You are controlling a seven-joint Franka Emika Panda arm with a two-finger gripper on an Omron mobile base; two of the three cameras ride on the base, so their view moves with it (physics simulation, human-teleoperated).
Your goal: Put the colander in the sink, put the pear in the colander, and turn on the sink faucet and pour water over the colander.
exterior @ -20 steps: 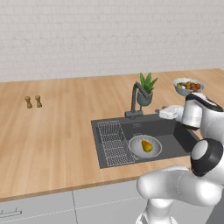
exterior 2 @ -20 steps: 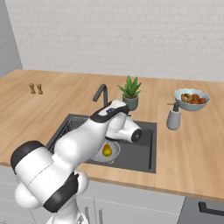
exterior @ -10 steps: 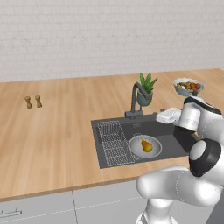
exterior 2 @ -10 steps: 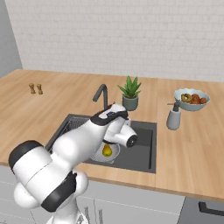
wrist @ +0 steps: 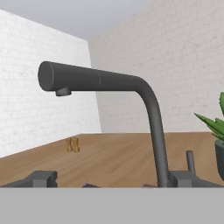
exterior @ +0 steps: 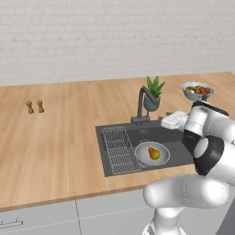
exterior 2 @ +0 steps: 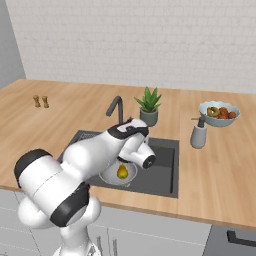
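Colander point(exterior: 151, 154) sits inside the sink point(exterior: 114, 163), just beside the wire rack point(exterior: 117, 148) on the side away from the salt and pepper shakers point(exterior: 35, 106). Pear point(exterior: 153, 153) lies in the colander, so both placing steps look done; judged from that, what remains is the water. Sink faucet point(exterior: 143, 103) stands at the back rim of the sink, next to the potted plant point(exterior: 153, 93); its spout reaches over the basin toward the colander, which is why the colander sits mid-basin. Tool point(exterior: 172, 120) is at the sink's back edge just beside the faucet base, jaws wide, nothing in them. Hand view looks level along the faucet with the small lever point(wrist: 190, 161) near the base, so the hand seems lined up for the handle. No water visible running. Soap dispenser point(exterior 2: 199, 134) and fruit bowl point(exterior 2: 219, 112) stand on the tabletop beyond the sink, well apart from the tool.
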